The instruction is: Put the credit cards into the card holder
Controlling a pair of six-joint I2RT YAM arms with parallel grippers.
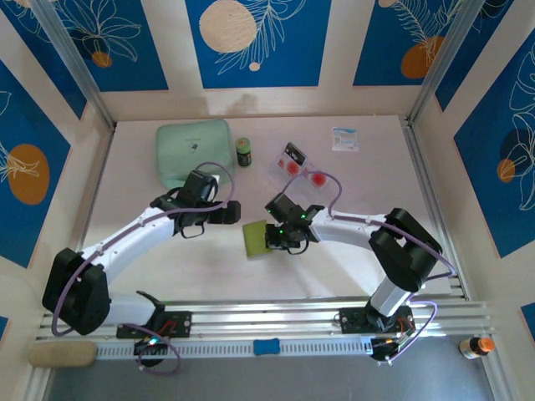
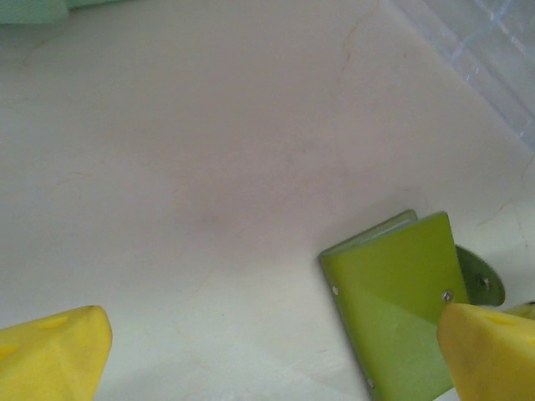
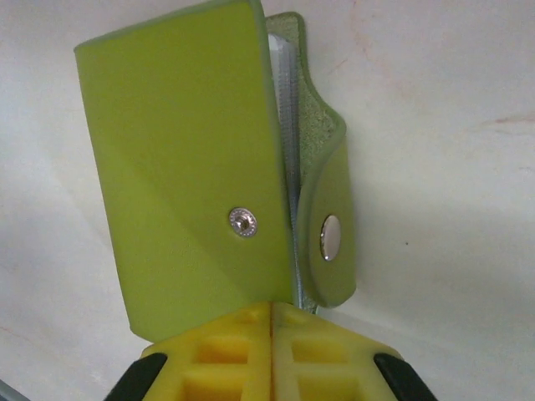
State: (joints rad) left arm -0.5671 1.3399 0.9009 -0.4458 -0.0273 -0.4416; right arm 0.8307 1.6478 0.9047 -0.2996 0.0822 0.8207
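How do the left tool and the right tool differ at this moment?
The left tool stands wide open; the right tool is shut. The left tool hovers beside the card holder without gripping it, while the right tool meets its lower edge. Both have yellow fingers.

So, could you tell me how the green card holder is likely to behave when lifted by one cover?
The card holder will probably flop open: its snap tab is undone and the cover stands off the sleeves. It looks thin, so it is likely light. The smooth cover may slip in a shallow pinch.
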